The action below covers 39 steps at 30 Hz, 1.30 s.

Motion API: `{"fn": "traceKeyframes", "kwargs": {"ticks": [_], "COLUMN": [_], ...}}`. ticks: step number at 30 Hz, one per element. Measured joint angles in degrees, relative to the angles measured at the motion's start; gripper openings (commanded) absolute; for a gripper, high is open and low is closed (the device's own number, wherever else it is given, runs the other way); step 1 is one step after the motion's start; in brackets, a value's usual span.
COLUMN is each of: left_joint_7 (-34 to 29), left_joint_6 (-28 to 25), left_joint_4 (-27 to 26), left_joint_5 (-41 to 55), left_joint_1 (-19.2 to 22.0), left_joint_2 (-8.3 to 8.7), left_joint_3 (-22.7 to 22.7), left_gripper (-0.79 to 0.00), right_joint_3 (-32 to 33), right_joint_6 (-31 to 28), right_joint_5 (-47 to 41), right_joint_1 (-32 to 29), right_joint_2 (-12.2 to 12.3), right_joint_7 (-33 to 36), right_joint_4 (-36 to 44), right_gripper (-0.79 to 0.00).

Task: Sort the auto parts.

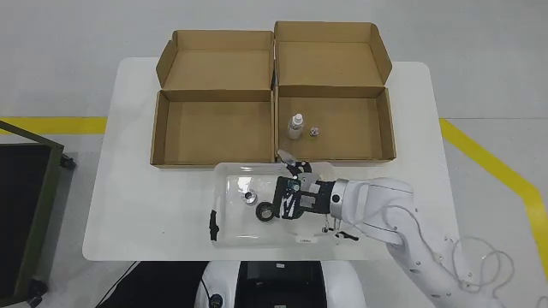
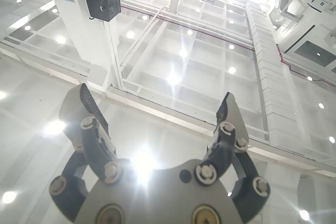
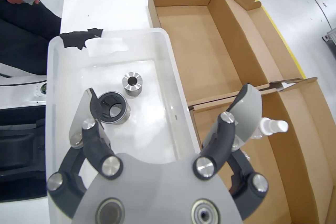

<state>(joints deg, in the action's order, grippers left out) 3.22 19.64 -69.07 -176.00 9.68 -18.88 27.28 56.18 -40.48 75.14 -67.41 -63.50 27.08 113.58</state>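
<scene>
The ring-shaped auto part [image 3: 122, 104], steel outside with a dark lining, lies in the clear bin [image 3: 176, 93] near the middle, and a smaller steel bushing [image 3: 132, 89] stands just beside it, bore up. Your right gripper [image 3: 170, 92] hangs over the bin with its jaws spread wide and nothing between them. One fingertip overlaps the ring's outer edge in the wrist view but is still well above it, and the other is out past the bin wall, over the boxes. That near fingertip does not touch the ring.

Your left gripper [image 2: 155, 90] is also spread apart and carries nothing; it points up at the ceiling.

From the top view, the right-hand box [image 1: 385, 128] already has a spray bottle [image 1: 294, 125] and a small round part [image 1: 314, 130] in it. The left-hand box [image 1: 158, 128] stands next to it.

Expect both pieces to be rigid, heavy for their bulk and smooth-skinned. They should take a firm squeeze, but they will likely skate on the slick bin floor if you nudge them off-centre. For the ring, centre the jaws over it and close across the outer steel wall, or set one finger inside the bore. Take the bushing across its round flank, low down, so it does not tip.
</scene>
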Motion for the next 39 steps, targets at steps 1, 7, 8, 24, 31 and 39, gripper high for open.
{"fn": "traceKeyframes", "kwargs": {"ticks": [1,7,8,24,31,39], "left_joint_7": [0.0,0.0,0.0,0.0,0.0,0.0], "left_joint_6": [0.0,0.0,0.0,0.0,0.0,0.0], "left_joint_4": [0.0,0.0,0.0,0.0,0.0,0.0], "left_joint_5": [0.0,0.0,0.0,0.0,0.0,0.0], "left_joint_1": [0.0,0.0,0.0,0.0,0.0,0.0], "left_joint_2": [0.0,0.0,0.0,0.0,0.0,0.0], "left_joint_3": [0.0,0.0,0.0,0.0,0.0,0.0], "left_gripper": [0.0,0.0,0.0,0.0,0.0,0.0], "right_joint_3": [-0.3,-2.6,-3.2,-7.5,-8.8,-10.2], "right_joint_6": [-0.1,-1.0,-1.1,-1.5,-1.5,-1.5], "right_joint_5": [0.0,0.5,0.7,2.2,2.2,1.8], "right_joint_1": [-0.1,-0.6,-0.6,1.2,2.2,3.4], "right_joint_2": [0.0,-0.2,-0.3,-1.1,-1.5,-2.0], "right_joint_7": [0.0,0.0,0.0,0.5,0.6,0.4], "right_joint_4": [-0.2,-1.2,-1.5,-7.2,-9.9,-13.0], "right_gripper": [0.0,-0.006,-0.006,-0.102,-0.132,-0.249]}}
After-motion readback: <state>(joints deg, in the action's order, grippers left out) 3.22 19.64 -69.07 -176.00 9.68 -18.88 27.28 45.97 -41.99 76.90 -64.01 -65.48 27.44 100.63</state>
